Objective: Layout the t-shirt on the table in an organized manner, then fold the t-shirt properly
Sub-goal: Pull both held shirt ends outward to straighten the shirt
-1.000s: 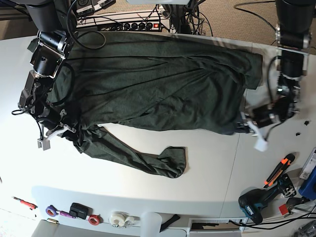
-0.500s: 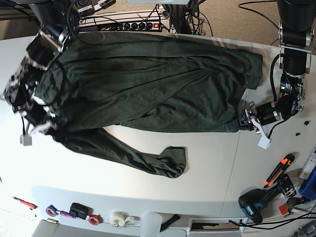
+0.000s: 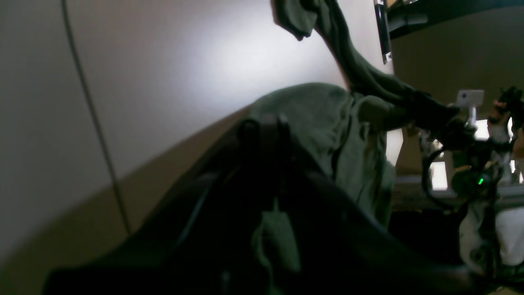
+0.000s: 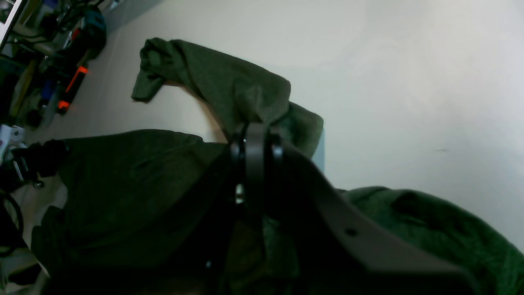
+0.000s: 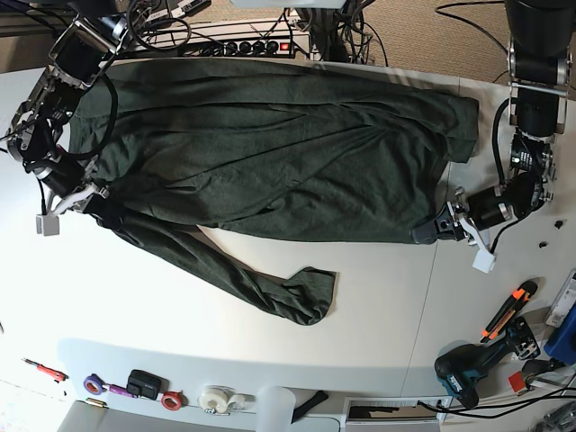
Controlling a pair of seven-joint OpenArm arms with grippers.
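The white table (image 5: 378,297) filled most of the overhead view, with a thin seam running across its top on the right side and a power strip (image 5: 247,45) and cables beyond its far edge. The t-shirt (image 5: 279,153) lay spread wide over the far half of the table, dark green and creased in long folds, and one long narrow part trailed from its left end toward the near side and ended in a small bunched fold (image 5: 310,297).

The right gripper (image 5: 90,200) was at the left end of the cloth, its jaws pressed together on a pinch of fabric (the wrist view showed green cloth gathered right at the fingertips). The left gripper (image 5: 430,230) was at the opposite lower corner, jaws likewise closed on the shirt's edge, close above the tabletop.

Along the near edge lay tape rolls (image 5: 216,398), a small red-handled tool (image 5: 45,369), a cordless drill (image 5: 472,364) and an orange-and-black tool (image 5: 508,310).
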